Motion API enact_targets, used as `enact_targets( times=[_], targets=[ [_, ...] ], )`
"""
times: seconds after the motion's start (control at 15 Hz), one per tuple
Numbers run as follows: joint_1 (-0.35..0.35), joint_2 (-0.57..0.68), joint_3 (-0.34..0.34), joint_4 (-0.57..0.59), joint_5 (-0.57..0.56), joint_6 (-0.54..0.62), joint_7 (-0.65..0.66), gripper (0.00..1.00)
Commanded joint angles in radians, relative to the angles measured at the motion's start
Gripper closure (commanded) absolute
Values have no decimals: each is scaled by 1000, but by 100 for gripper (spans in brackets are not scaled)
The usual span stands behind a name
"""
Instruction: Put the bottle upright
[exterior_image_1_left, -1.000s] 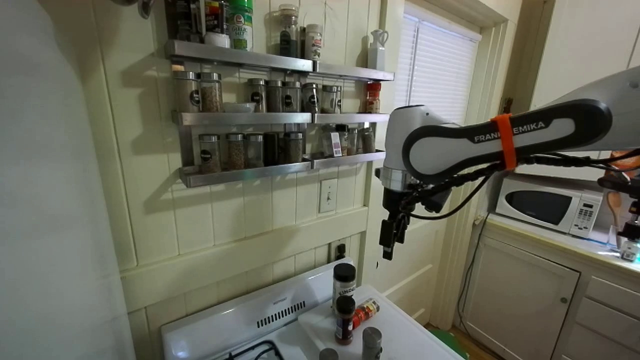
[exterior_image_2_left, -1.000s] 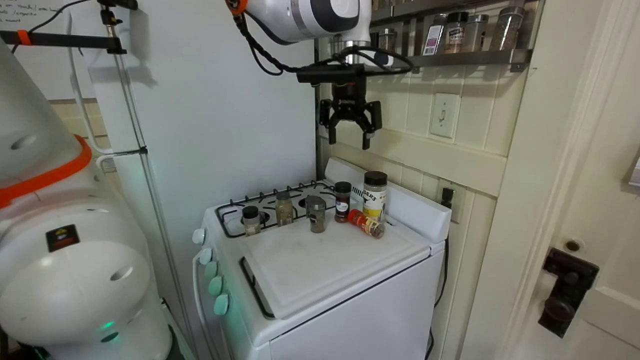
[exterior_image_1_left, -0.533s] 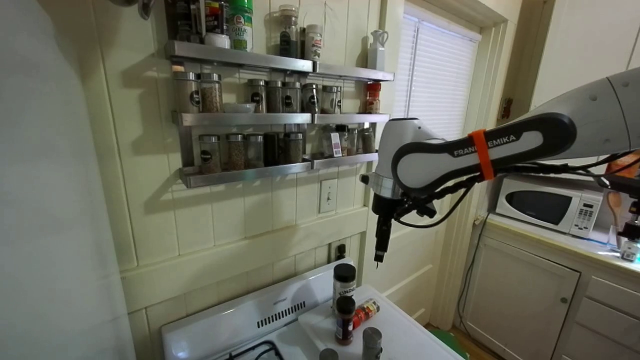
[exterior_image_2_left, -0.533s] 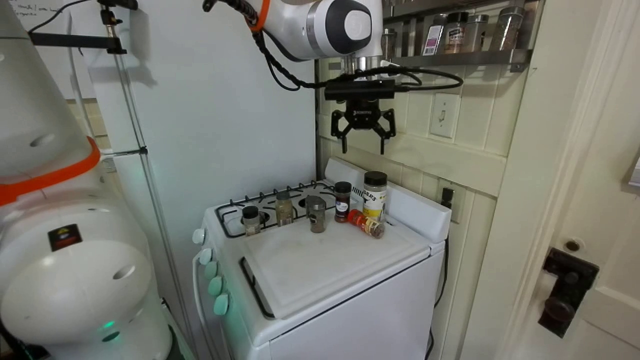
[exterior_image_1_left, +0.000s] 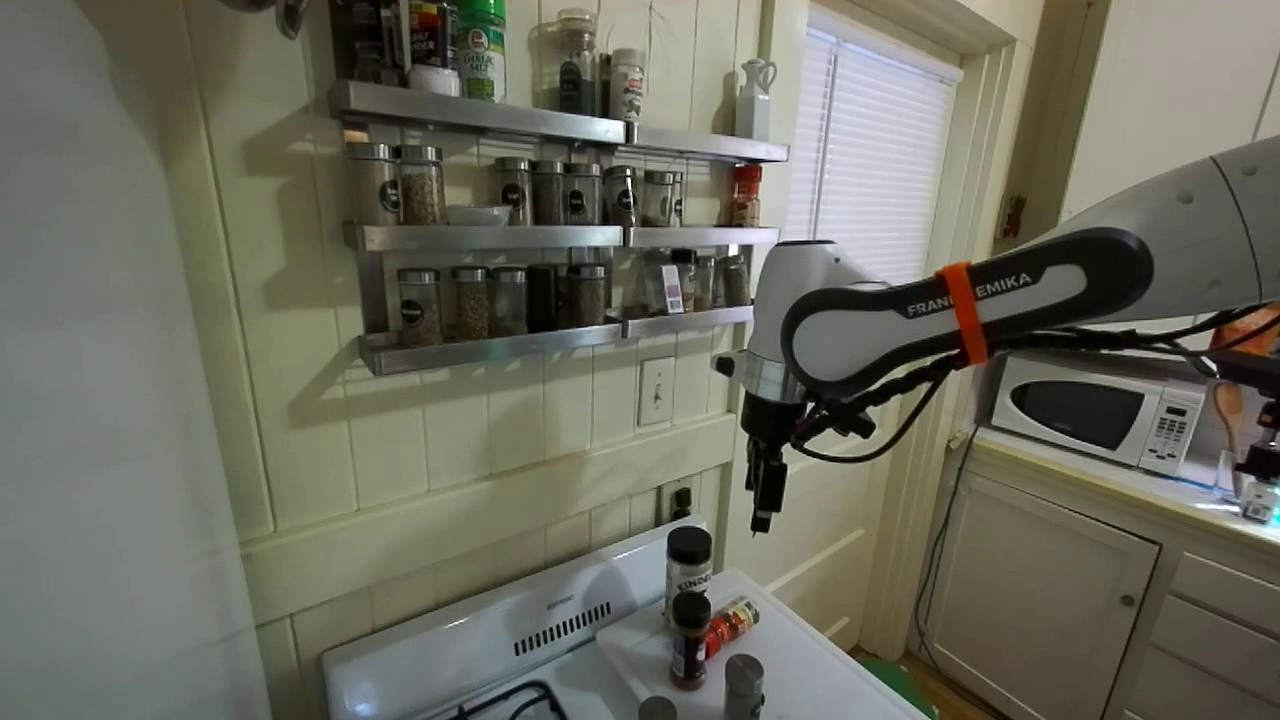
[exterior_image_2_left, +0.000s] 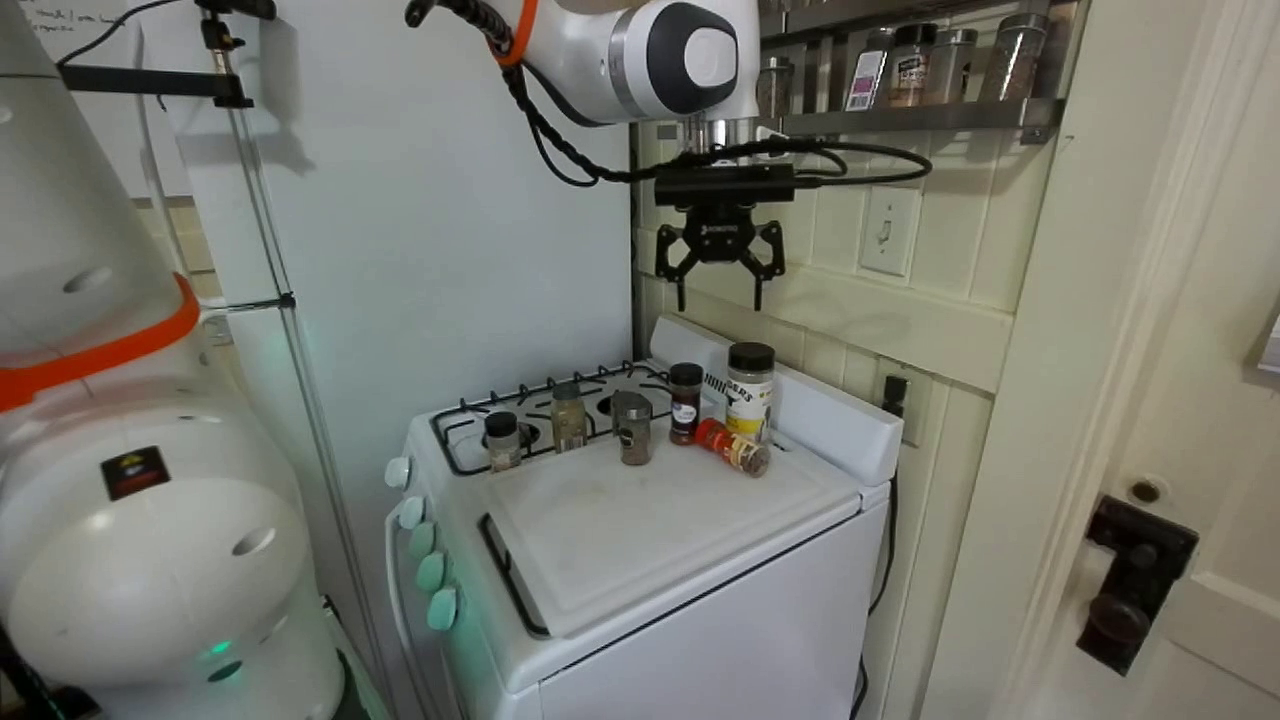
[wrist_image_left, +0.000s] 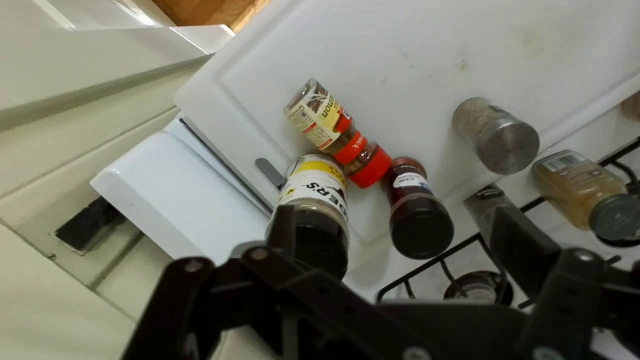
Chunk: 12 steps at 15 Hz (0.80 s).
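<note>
At a white stove (exterior_image_2_left: 715, 610), a pickup in prospect. Stretched out overhead, a robot arm (exterior_image_1_left: 900, 335) with forearm sloping gently down and wrist bent to aim at the stovetop. Below, a white board (wrist_image_left: 400, 65); well above it, a gripper (exterior_image_2_left: 720, 306) at full spread, nothing between the jaws. Near the wall, upright, a tall black-lidded jar (exterior_image_2_left: 750, 400); next to it, also upright, a dark red bottle (exterior_image_2_left: 685, 412). On its side on the board, just in front of the pair with cap toward the latter, the red-capped bottle (wrist_image_left: 337, 131) (touching its neighbours or not, hard to tell). In hand, by all appearances: lining up the grasp. Best done with a turn of the wrist to square the jaws across the slanting barrel, a descent on the labelled half, away from the crowded cap, and a firm, gentle squeeze. Then a lift straight up before any tilt, a swing of the cap skyward, and release only with the base flat and steady.
</note>
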Motion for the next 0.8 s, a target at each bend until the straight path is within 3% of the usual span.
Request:
enact_targets(
  times=[0.0, 0.27, 0.53, 0.6, 0.67, 0.73],
  targets=[
    [29, -36, -27, -116, 27, 50, -208, 0],
    [20, -64, -55, -238, 29, 173, -401, 0],
    [37, -32, -88, -341, 132, 442, -518, 0],
    [49, -20, -95, -347, 206, 457, -524, 0],
    [22, -18, -78, -306, 116, 398, -477, 0],
    [27, -15, -81, -322, 149, 422, -488, 0]
  ],
)
